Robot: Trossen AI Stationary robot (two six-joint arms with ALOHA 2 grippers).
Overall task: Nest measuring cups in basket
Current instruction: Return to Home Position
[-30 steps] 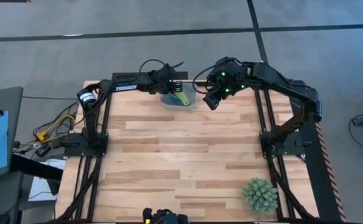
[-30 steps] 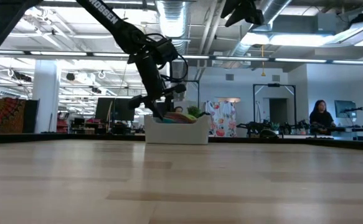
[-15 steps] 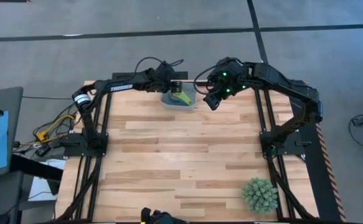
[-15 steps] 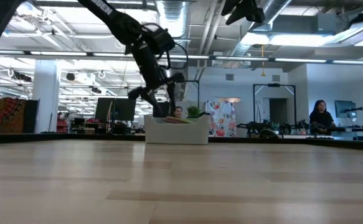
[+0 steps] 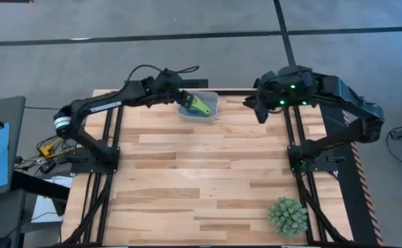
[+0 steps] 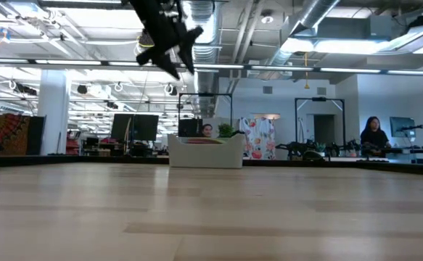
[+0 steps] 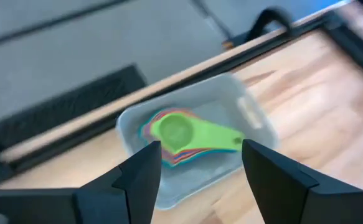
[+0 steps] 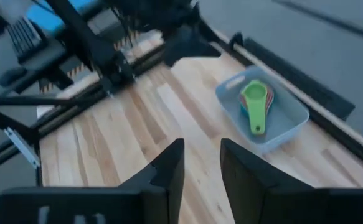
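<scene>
From above, the wooden table (image 5: 207,172) holds the basket (image 5: 215,108) at its far edge, the measuring cups (image 5: 199,105) nested inside, green uppermost. The left gripper (image 5: 184,98) sits just beside it, the right gripper (image 5: 259,111) well apart, and a spiky plant (image 5: 287,215) stands near the front. At table level the basket wall hides most of the cups, with the left gripper high above, and both wrist views show fingers (image 7: 141,180) spread, apparently empty.

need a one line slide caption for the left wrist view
Left gripper open, looking down on the basket holding the nested measuring cups, green on top.
</scene>
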